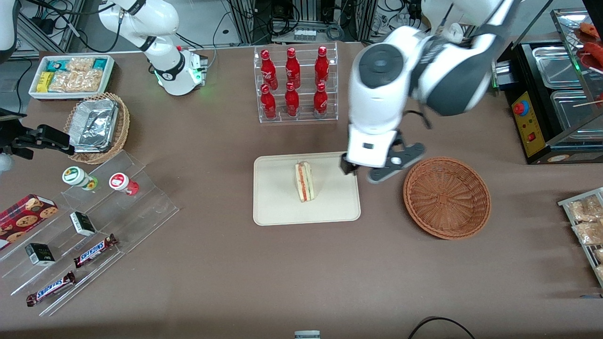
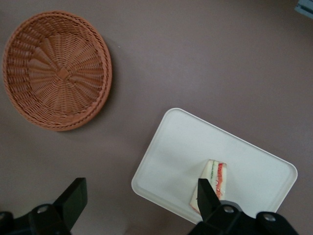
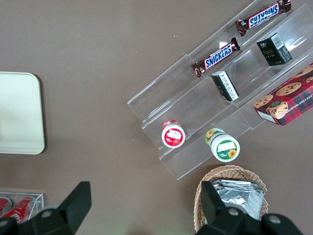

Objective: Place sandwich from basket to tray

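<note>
The sandwich (image 1: 304, 181) stands on its edge in the middle of the cream tray (image 1: 282, 207), its red and green layers facing the front camera; it also shows as the sandwich (image 2: 215, 177) on the tray (image 2: 171, 161). The reddish-brown woven basket (image 1: 446, 197) sits beside the tray toward the working arm's end, with nothing in it, and appears as the basket (image 2: 56, 70). My gripper (image 1: 362, 173) hangs open above the tray's edge nearest the basket, holding nothing. Its dark fingers (image 2: 73, 198) are spread wide over the tray's corner and the table.
A clear rack of red bottles (image 1: 296, 84) stands farther from the front camera than the tray. Toward the parked arm's end are a foil-filled wicker basket (image 1: 98, 126), a white snack bin (image 1: 71, 75) and an acrylic stand with candy bars (image 1: 94, 249). A metal food warmer (image 1: 556, 94) is at the working arm's end.
</note>
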You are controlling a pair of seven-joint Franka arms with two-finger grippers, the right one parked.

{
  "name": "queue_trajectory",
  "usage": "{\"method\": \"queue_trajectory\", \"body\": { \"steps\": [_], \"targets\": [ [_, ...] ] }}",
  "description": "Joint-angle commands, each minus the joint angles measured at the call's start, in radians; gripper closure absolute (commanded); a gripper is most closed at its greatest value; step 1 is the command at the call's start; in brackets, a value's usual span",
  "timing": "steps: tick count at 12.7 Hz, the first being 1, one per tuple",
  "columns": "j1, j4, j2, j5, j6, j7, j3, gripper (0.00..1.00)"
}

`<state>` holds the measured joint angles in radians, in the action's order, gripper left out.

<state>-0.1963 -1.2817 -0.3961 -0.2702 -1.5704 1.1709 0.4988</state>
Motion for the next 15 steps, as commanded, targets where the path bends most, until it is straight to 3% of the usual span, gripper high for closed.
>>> {"method": "queue_trajectory", "body": {
  "steps": [1, 7, 10, 15],
  "targets": [
    [0.090, -0.037, 0.091, 0.043, 0.070, -0.101, 0.006, 0.01],
    [0.299, -0.036, 0.187, 0.141, 0.185, -0.402, 0.004, 0.01],
    [0.360, -0.039, 0.214, 0.151, 0.236, -0.577, -0.005, 0.01],
    [0.279, -0.091, 0.302, 0.233, 0.270, -0.822, -0.228, 0.01]
  ]
}}
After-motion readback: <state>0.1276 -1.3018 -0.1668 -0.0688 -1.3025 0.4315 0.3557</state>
